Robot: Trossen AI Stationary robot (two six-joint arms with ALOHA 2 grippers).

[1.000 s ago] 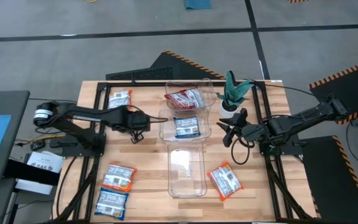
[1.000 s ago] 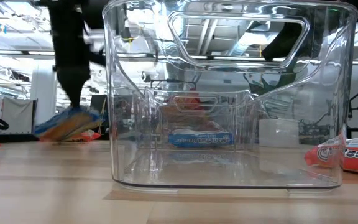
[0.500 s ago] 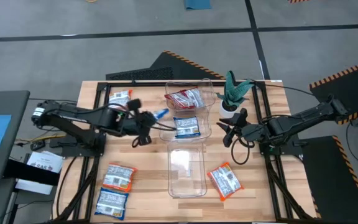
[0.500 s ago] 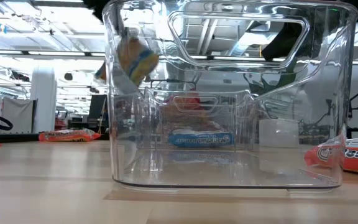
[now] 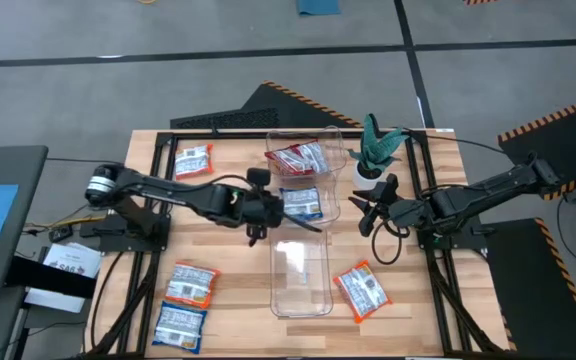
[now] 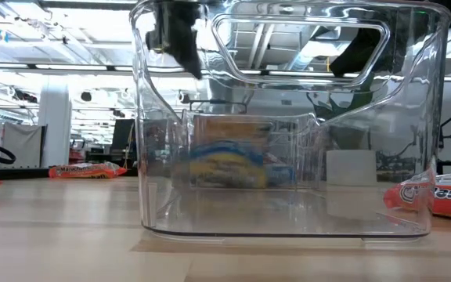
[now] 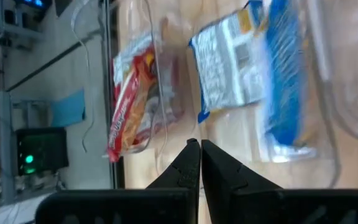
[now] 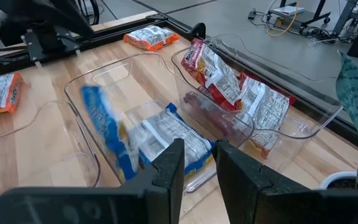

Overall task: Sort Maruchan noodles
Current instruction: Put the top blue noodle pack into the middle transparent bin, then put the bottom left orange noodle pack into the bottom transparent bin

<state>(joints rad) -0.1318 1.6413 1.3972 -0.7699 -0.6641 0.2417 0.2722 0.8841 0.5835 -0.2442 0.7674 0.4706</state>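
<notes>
- Two blue-and-white packets (image 8: 148,140) in the middle bin, one blurred and tilted.
- Red packets (image 5: 298,158) piled in the far bin.
- Orange packets: one (image 5: 194,158) near the table's far-left corner, one (image 5: 362,291) near-right, one (image 5: 189,283) near-left beside another blue packet (image 5: 180,325).

Three clear bins (image 5: 299,285) stand in one column. The far bin holds two red packets (image 8: 229,84), the middle bin two blue packets (image 8: 166,140). On the table lie three orange packets (image 5: 362,290) and one more blue packet (image 5: 179,324). There are two arms and one potted plant (image 5: 375,150) at about 1 o'clock
</notes>
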